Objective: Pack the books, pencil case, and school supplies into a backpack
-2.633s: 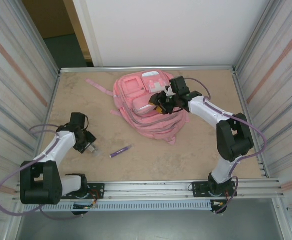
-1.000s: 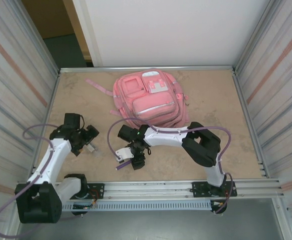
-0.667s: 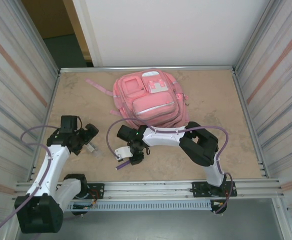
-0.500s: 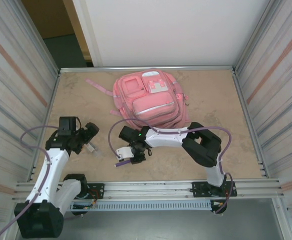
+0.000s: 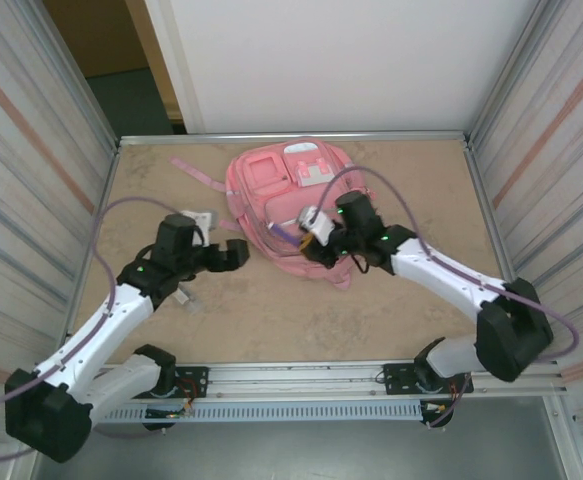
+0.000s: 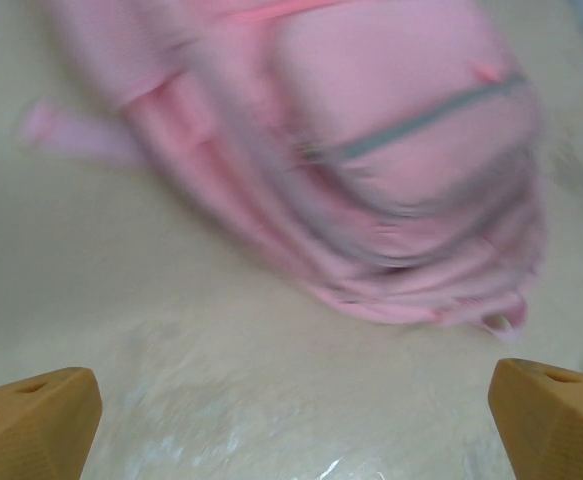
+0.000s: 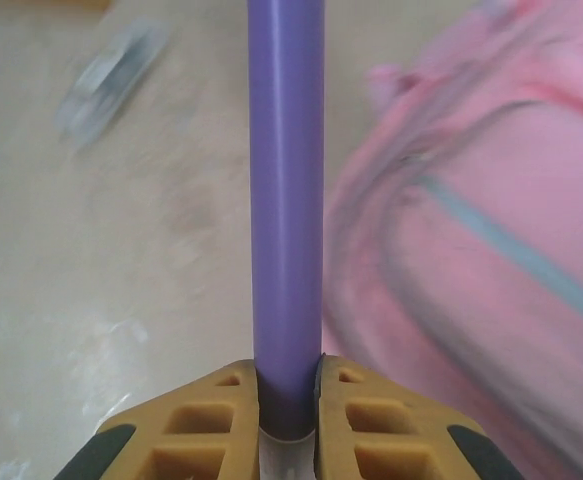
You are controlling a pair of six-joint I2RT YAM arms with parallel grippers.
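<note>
The pink backpack [image 5: 291,190] lies flat at the back middle of the table, front pockets up. My right gripper [image 5: 309,238] hovers over its near edge, shut on the purple pen [image 5: 285,234]. The right wrist view has the purple pen [image 7: 286,200] sticking straight out from between the closed fingers [image 7: 221,420], with the backpack [image 7: 491,250] to its right. My left gripper [image 5: 237,254] is open just left of the backpack's near corner. In the left wrist view its fingertips [image 6: 31,420] stand wide apart above bare table, the backpack [image 6: 371,150] ahead. The books and pencil case are out of view.
A tiny grey-white stick-like piece [image 5: 184,296] lies on the table under the left arm; the same piece [image 7: 111,80] shows blurred in the right wrist view. A pink strap [image 5: 196,172] trails left of the backpack. Metal walls enclose the table on both sides.
My right gripper shut on the purple pen near the table's front and carried it up to the backpack's near edge. The left arm swung right, toward the backpack.
</note>
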